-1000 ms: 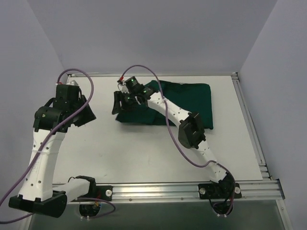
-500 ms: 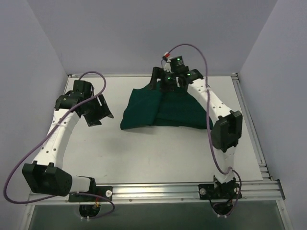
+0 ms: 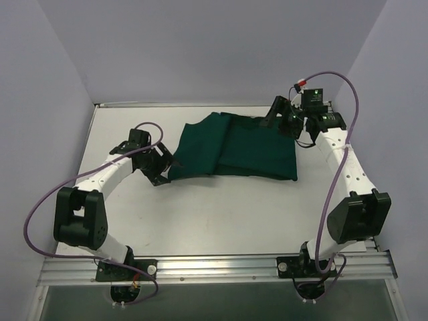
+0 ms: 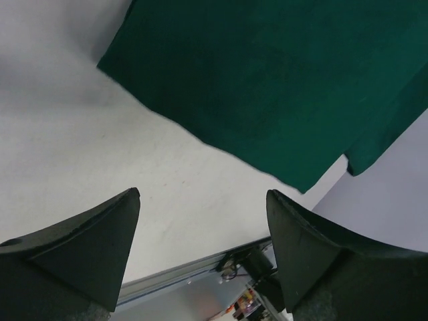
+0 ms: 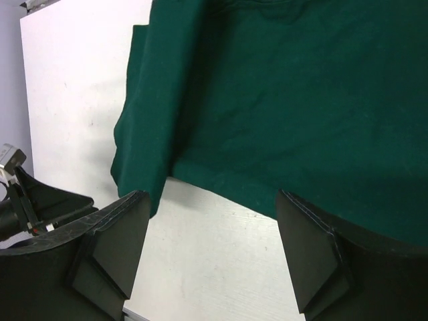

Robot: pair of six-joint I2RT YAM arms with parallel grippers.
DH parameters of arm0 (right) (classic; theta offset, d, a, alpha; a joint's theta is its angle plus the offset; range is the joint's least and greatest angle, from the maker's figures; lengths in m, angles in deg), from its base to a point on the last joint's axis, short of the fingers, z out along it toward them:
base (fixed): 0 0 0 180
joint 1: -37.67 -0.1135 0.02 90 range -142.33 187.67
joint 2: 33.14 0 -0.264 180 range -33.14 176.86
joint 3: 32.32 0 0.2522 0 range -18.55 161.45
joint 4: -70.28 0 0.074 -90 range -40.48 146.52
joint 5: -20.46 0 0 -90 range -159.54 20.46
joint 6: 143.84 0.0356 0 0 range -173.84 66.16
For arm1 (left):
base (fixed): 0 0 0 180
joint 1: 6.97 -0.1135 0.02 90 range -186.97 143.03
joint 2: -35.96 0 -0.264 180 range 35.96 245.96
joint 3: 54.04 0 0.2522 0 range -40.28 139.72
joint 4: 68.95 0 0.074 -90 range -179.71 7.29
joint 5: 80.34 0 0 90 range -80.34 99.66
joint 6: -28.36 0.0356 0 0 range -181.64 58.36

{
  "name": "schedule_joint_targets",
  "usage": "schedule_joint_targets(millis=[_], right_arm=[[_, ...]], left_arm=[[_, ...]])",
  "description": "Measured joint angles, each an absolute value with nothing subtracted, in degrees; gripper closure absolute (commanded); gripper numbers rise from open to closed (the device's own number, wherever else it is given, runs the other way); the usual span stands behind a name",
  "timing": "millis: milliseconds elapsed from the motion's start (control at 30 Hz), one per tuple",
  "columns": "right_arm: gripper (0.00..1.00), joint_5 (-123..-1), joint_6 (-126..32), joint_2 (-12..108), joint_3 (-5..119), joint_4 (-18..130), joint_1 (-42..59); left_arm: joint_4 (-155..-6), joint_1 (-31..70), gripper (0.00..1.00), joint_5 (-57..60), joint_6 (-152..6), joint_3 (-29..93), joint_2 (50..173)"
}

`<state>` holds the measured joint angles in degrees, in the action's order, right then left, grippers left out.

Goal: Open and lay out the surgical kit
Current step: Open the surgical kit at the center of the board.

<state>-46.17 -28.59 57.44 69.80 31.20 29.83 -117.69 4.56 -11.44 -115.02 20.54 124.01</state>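
Observation:
The surgical kit shows only as a dark green cloth drape (image 3: 247,148) lying folded on the white table, with a flap (image 3: 200,144) lapped over its left side. No wire-mesh tray or instruments are in view. My left gripper (image 3: 165,167) is open and empty, low beside the drape's near left corner. In the left wrist view (image 4: 204,257) the drape (image 4: 281,73) lies ahead of the fingers, apart from them. My right gripper (image 3: 281,119) is open and empty at the drape's far right corner. The right wrist view (image 5: 210,257) looks along the drape (image 5: 287,93).
A metal rail (image 3: 234,266) runs along the table's near edge, another rail (image 3: 351,174) along the right edge. Lilac walls close in the back and both sides. The left gripper's body (image 5: 37,204) shows at the left edge of the right wrist view.
My right gripper swung from the drape's left end across the back to its far right corner. My left arm folded down and brought its gripper to the drape's near left corner. The left flap shifted.

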Motion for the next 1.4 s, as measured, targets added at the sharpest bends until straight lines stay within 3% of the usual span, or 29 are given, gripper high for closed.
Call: schedule_joint_targets(millis=[400, 533, 567, 600, 667, 700, 767, 1000, 1100, 1133, 1200, 1233, 1333, 1400], right_arm=[[0.23, -46.15, -28.61, 51.98, 64.25, 30.91, 32.78], [0.24, -46.19, -28.61, 51.98, 64.25, 30.89, 33.40], [0.24, -46.21, -28.63, 51.98, 64.25, 30.89, 33.55], [0.24, -46.21, -28.61, 51.98, 64.25, 30.87, 33.57], [0.24, -46.23, -28.61, 51.98, 64.25, 30.89, 33.57], [0.24, -46.23, -28.61, 51.98, 64.23, 30.89, 33.57], [0.24, -46.39, -28.59, 51.98, 63.99, 30.91, 33.57], [0.29, -49.91, -28.56, 55.13, 64.84, 28.38, 33.59], [0.39, -53.75, -28.61, 60.66, 68.36, 25.45, 33.92], [0.55, -55.35, -28.63, 62.71, 69.61, 24.68, 34.16], [0.71, -58.87, -28.83, 66.56, 72.08, 23.00, 34.71], [0.85, -60.75, -28.81, 68.37, 73.30, 21.97, 35.04], [1.00, -67.00, -28.85, 72.42, 75.88, 20.47, 35.98], [1.00, -69.99, -28.83, 74.23, 77.17, 19.72, 37.07]], left_arm=[[-98.79, 4.56, 0.14, -14.74, -130.52, 15.34, 135.55], [-96.05, 4.52, 0.22, -14.87, -134.28, 14.55, 136.89], [-95.33, 4.45, 0.26, -14.87, -134.83, 14.55, 137.13], [-94.92, 4.34, 0.43, -14.80, -135.09, 14.57, 137.33], [-94.41, 3.84, 0.64, -14.72, -135.74, 14.66, 137.85], [-94.39, 3.40, 0.82, -14.76, -135.74, 14.88, 138.22], [-94.33, 2.09, 0.98, -14.54, -135.28, 15.47, 139.10], [-102.35, -3.33, 0.98, -11.20, -126.39, 25.50, 141.61], [-106.04, -4.97, 0.98, -7.85, -120.88, 29.77, 140.58], [-107.07, -5.62, 0.98, -6.80, -119.11, 30.38, 139.84], [-109.10, -7.24, 0.98, -4.93, -115.81, 30.90, 138.11], [-110.02, -8.33, 0.98, -4.03, -114.08, 31.01, 137.26], [-112.84, -11.74, 0.98, -1.32, -109.25, 31.54, 135.36], [-114.24, -13.67, 0.98, 0.60, -106.32, 32.13, 134.79]])
